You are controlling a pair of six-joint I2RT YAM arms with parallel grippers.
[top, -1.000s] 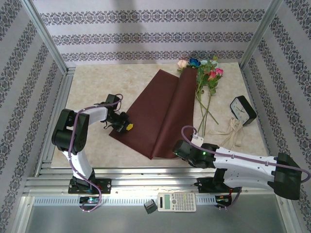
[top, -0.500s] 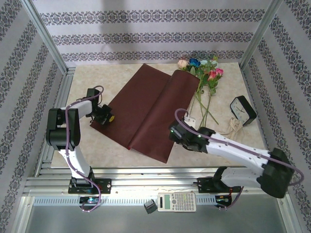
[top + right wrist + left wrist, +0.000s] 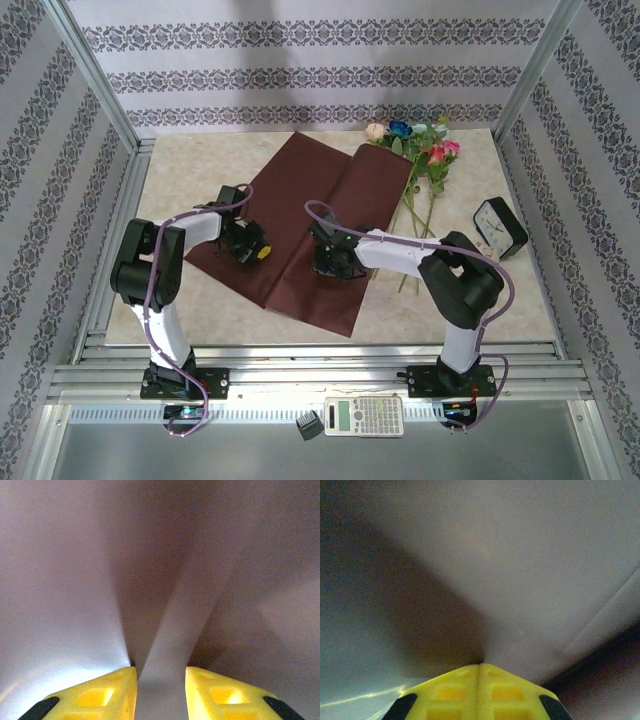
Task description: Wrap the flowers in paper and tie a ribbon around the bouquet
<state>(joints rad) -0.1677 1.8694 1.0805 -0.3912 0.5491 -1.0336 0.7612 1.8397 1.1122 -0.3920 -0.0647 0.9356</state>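
1. Above the counter (image 3: 190, 165), in the overhead view, the paper (image 3: 300, 215) lay spread on a diagonal with a crease down its middle. The left hand (image 3: 255, 250) sat on the sheet's left half and the right hand (image 3: 333, 265) on the sheet beside the crease. The flowers (image 3: 425, 165) lay along the paper's right edge, well apart from the left hand.
2. In the left wrist view, the left hand (image 3: 479, 666) was closed tight, apparently resting on the paper (image 3: 530, 555), which sloped away from its tips.
3. In the right wrist view, the right hand (image 3: 160, 672) stood narrowly parted over smooth paper (image 3: 75, 580). Flattening the sheet likely called for low, even pulls apart, gently enough not to tear it.
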